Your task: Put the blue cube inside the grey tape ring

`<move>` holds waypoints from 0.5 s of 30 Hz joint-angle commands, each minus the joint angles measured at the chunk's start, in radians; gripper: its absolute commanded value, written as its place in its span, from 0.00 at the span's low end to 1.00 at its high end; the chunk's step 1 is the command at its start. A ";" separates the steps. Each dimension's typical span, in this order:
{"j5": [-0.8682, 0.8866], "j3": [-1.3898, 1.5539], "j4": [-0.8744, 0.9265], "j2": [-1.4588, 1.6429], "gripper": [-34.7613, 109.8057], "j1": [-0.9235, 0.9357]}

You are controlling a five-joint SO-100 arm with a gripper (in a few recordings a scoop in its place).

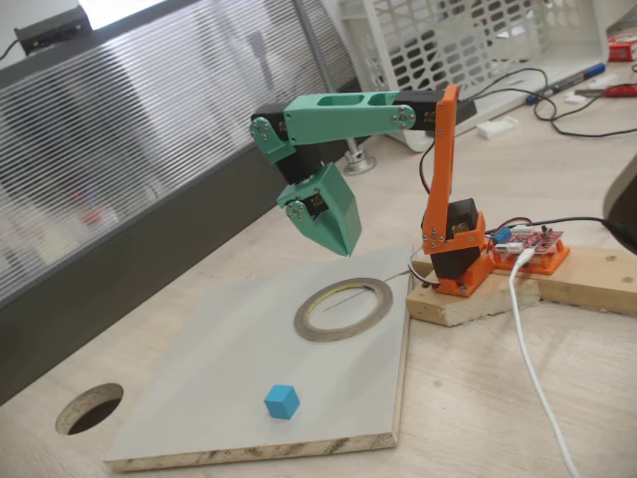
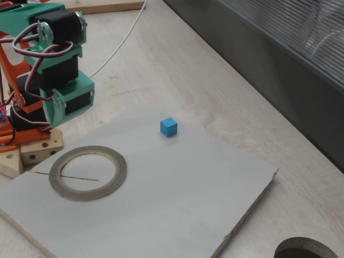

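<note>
**Blue cube sits free on the board**

Blue cube (image 1: 282,401) (image 2: 169,127) rests alone near the grey board's (image 1: 199,398) front edge — open board all around. Grey tape ring (image 1: 343,308) (image 2: 88,172) lies well apart, hollow. I see my gripper (image 1: 343,244) down beside the ring, fingers pressed together, holding nothing.

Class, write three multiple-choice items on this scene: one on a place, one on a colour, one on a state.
1. Where is the cube?
A) inside the ring
B) on the board, outside the ring
C) in the pincer

2. What colour is the ring?
A) grey
B) red
C) yellow

3. How is the pincer?
A) down beside the ring, holding nothing
B) clamped on the cube
C) resting inside the ring

Key: 1 B, the cube sits alone on the board; 2 A, grey-silver band; 3 A, it is clear of cube and ring.
</note>
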 commanded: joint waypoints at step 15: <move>0.015 -0.002 0.023 0.011 0.24 0.002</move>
